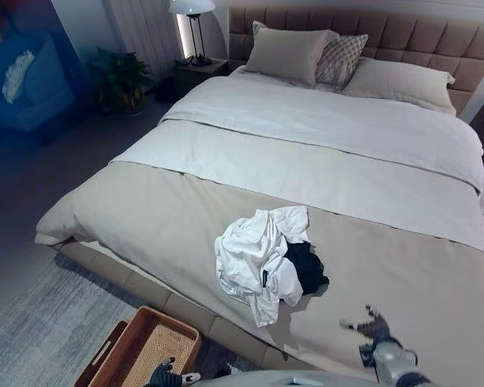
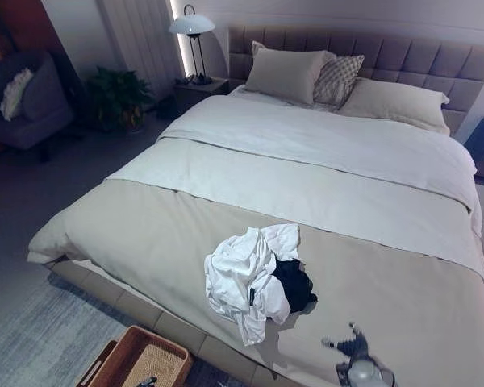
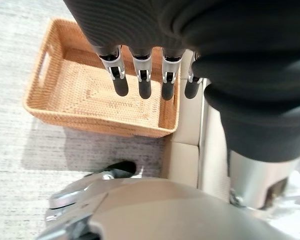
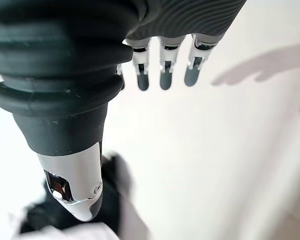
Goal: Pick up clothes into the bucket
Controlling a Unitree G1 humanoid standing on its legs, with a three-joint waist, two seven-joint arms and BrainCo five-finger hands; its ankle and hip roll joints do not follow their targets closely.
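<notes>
At the lower left of my head view the wicker basket (image 1: 145,347) is sitting on the floor beside the bed (image 1: 177,218), and nothing is lying inside it. My left hand (image 3: 140,75) is hanging over the basket's near corner, fingers straight and relaxed, holding nothing. In mid-frame the white clothes (image 1: 254,262) are lying crumpled on the beige cover, touching a black garment (image 1: 306,266) on their right. At the lower right my right hand (image 1: 375,329) is hovering above the cover, fingers spread and carrying nothing.
</notes>
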